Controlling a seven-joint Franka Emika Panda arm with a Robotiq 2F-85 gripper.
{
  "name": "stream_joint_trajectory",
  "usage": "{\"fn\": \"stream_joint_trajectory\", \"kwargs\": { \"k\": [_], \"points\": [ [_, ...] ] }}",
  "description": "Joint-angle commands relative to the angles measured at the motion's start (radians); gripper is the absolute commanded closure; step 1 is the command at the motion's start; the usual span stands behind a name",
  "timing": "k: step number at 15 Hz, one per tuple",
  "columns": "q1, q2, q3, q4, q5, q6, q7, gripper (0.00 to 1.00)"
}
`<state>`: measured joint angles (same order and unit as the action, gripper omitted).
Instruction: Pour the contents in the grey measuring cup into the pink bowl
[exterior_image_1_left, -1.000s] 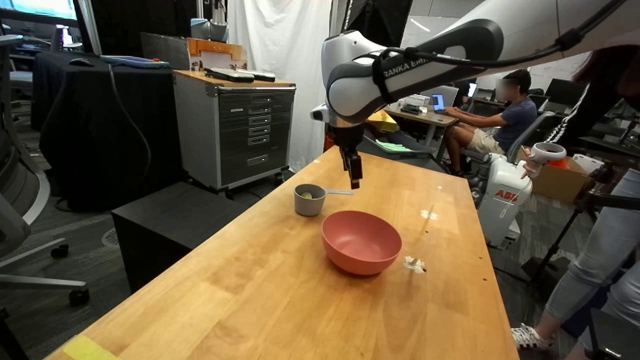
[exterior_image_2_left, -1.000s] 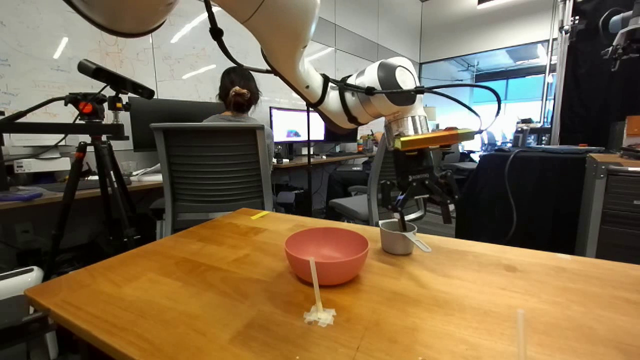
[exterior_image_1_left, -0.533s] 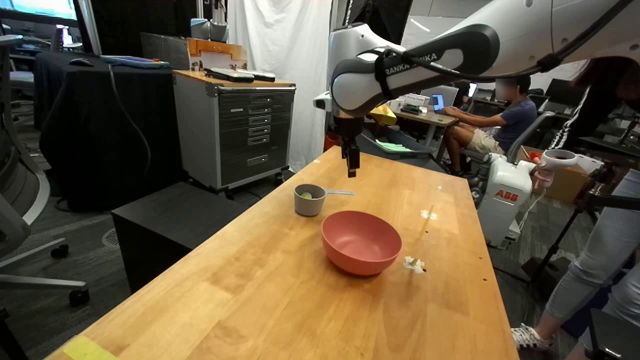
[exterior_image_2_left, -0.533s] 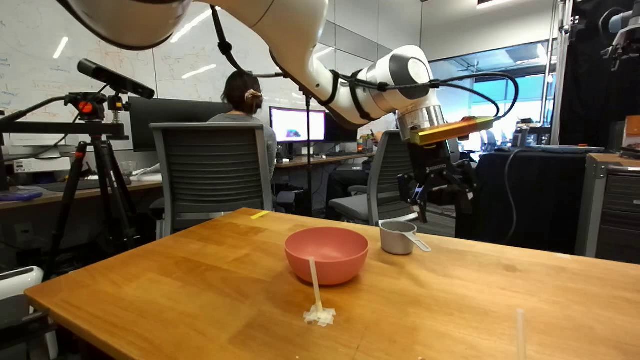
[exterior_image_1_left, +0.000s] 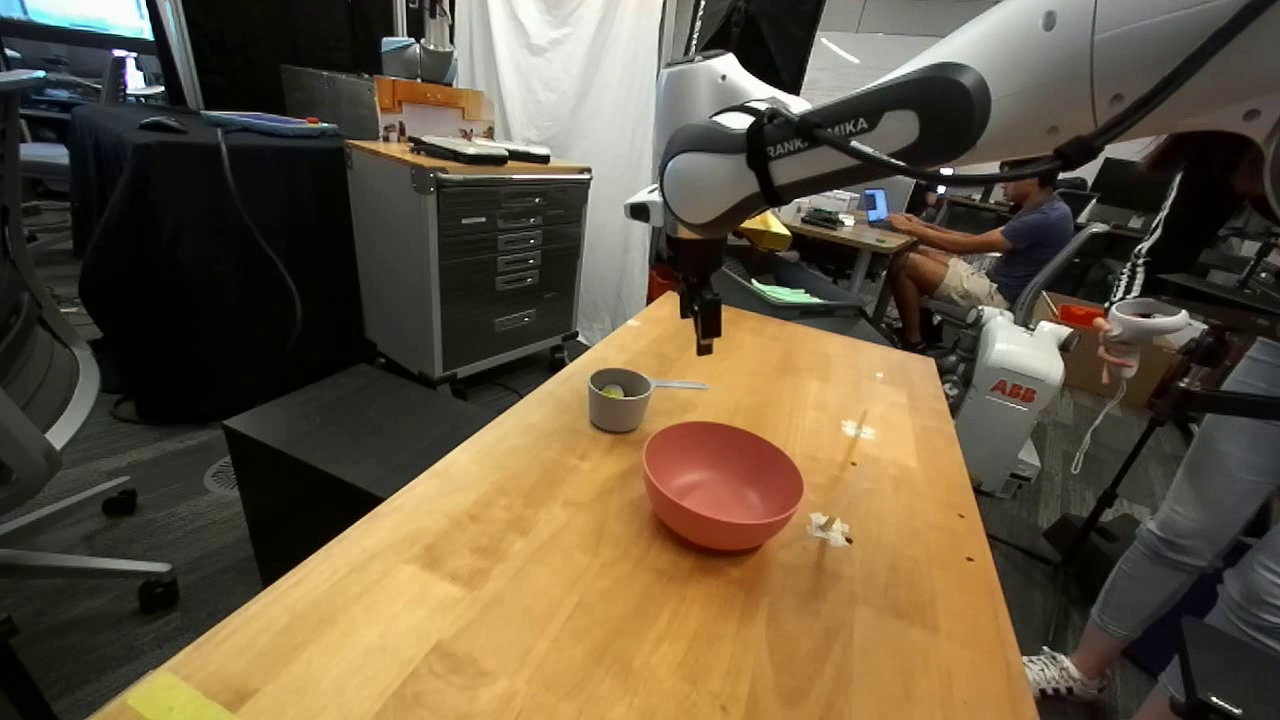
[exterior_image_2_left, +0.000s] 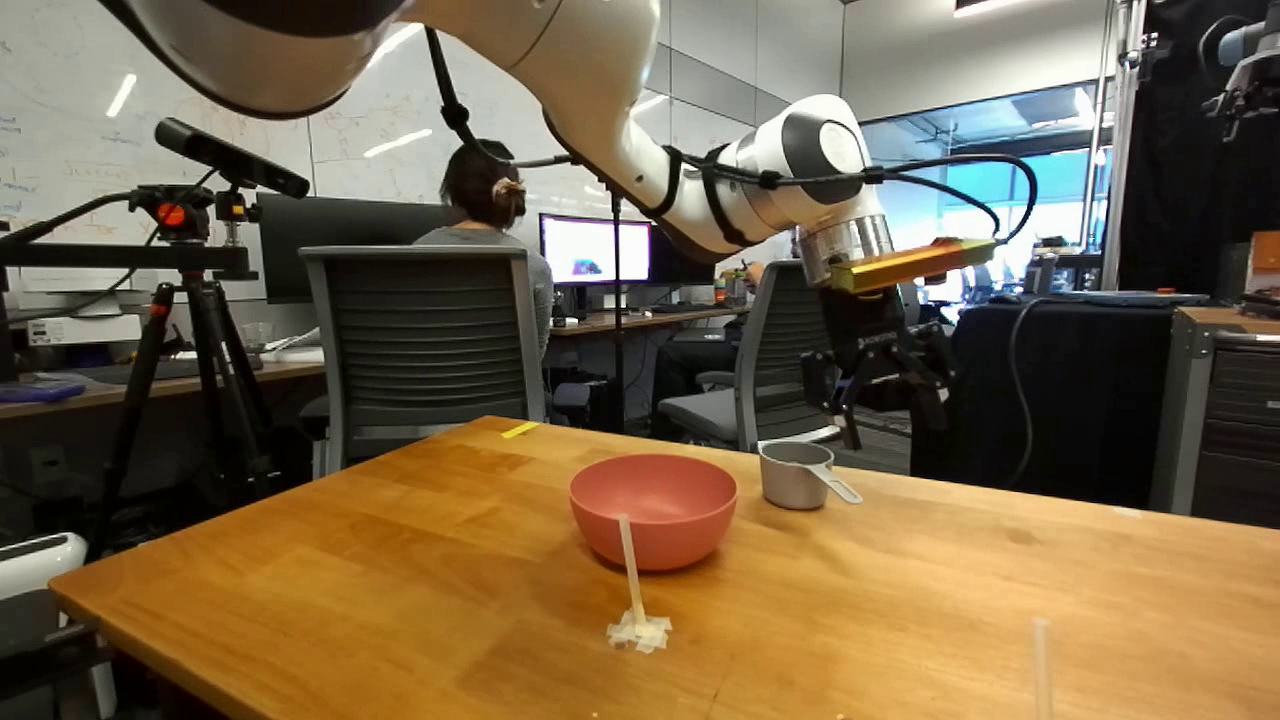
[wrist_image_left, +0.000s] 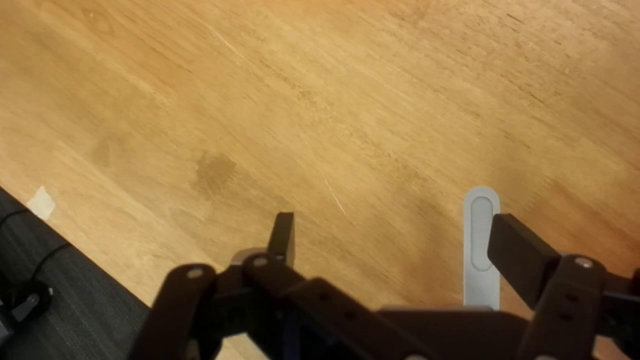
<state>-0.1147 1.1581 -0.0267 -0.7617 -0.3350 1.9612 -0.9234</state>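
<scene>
The grey measuring cup (exterior_image_1_left: 620, 415) stands upright on the table in both exterior views (exterior_image_2_left: 793, 487). Small yellowish contents (exterior_image_1_left: 613, 391) show inside it. The pink bowl (exterior_image_1_left: 722, 500) stands close beside the cup and looks empty inside; it also shows in an exterior view (exterior_image_2_left: 652, 535). My gripper (exterior_image_2_left: 893, 428) is open and empty, raised above the table near the cup's handle. In the wrist view the gripper (wrist_image_left: 392, 237) has its fingers wide apart. The cup's handle (wrist_image_left: 481, 240) lies below, between the fingers, close to the right one and partly overlapped by it. The cup's body is hidden there.
The wooden table (exterior_image_1_left: 480, 590) carries both things; its edge lies close to the cup. Thin upright sticks are taped to it, including one in front of the bowl (exterior_image_2_left: 632, 575). A black box (exterior_image_1_left: 350, 440) stands beside the table. People sit in the background.
My gripper has risen from over the cup and moved toward the handle side, away from the bowl. In the last half second it has barely moved. Cup and bowl have stayed put.
</scene>
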Motion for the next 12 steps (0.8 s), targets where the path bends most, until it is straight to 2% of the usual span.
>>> {"fn": "stream_joint_trajectory", "kwargs": {
  "k": [1, 2, 7, 12],
  "points": [
    [0.027, -0.008, -0.004, -0.053, -0.02, 0.028, 0.008, 0.0],
    [0.019, -0.011, 0.006, -0.047, -0.003, -0.008, -0.004, 0.0],
    [0.041, -0.033, -0.006, -0.122, -0.021, 0.045, 0.015, 0.0],
    [0.115, -0.082, -0.012, -0.347, -0.043, 0.2, 0.141, 0.0]
  ]
}}
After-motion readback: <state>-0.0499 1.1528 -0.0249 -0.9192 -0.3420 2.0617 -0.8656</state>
